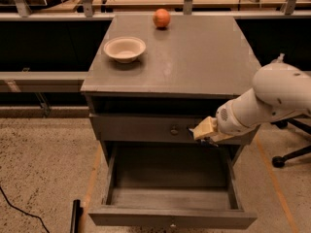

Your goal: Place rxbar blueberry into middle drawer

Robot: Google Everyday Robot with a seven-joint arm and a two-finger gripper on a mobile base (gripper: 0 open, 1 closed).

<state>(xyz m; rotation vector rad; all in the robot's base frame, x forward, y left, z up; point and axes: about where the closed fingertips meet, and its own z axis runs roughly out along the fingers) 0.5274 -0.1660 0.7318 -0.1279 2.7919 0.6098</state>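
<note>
The middle drawer [171,216] is pulled wide open at the bottom of the grey cabinet, and its deep tray holds nothing. My gripper [203,131], with pale yellowish fingers on a white arm coming from the right, hangs in front of the upper drawer front, above the open drawer's right rear part. It is shut on the rxbar blueberry [210,141]. Only a dark sliver of the bar shows under the fingers.
The upper drawer front [141,128] with its round knob [174,129] is closed. A pale bowl [125,48] and a round orange fruit [161,18] sit on the cabinet top [194,57]. An office chair base [286,157] stands at the right. A dark cable [19,208] lies on the floor at the left.
</note>
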